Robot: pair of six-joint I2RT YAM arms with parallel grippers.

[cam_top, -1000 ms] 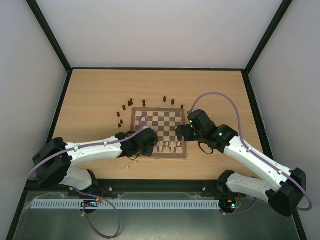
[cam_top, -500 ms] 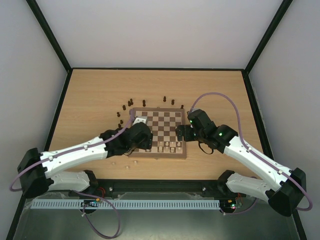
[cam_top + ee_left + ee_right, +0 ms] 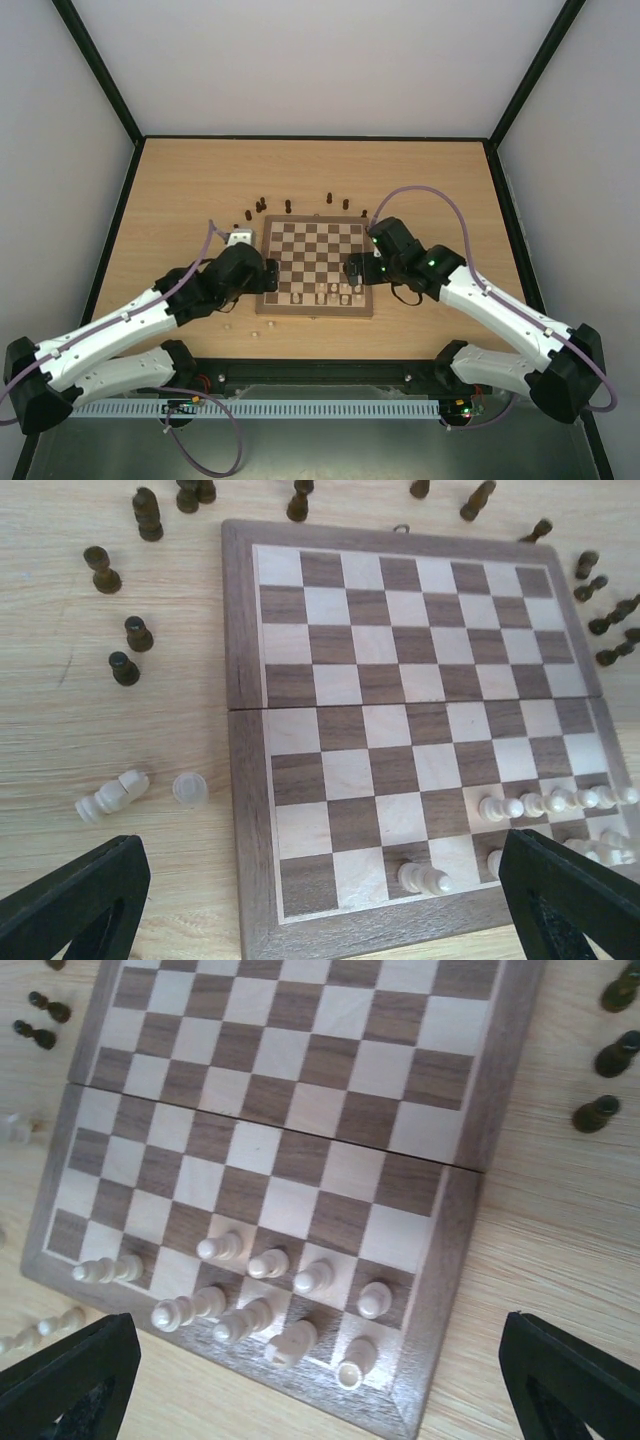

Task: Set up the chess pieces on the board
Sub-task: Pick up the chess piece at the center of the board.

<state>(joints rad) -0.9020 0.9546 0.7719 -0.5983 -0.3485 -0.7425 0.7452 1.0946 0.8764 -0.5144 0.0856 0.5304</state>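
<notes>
The board (image 3: 400,680) is lying on the counter (image 3: 60,730) between the arms, filling only at its near right corner, where cream pieces (image 3: 270,1300) are standing in two partial rows. Stray cream pieces (image 3: 110,798) are lying off the board's near left corner. The dark pieces (image 3: 139,635) are all sitting outside its far and side edges. The left jaws and right jaws are hanging spread and empty over the board's near side, so most of the setup is left.
</notes>
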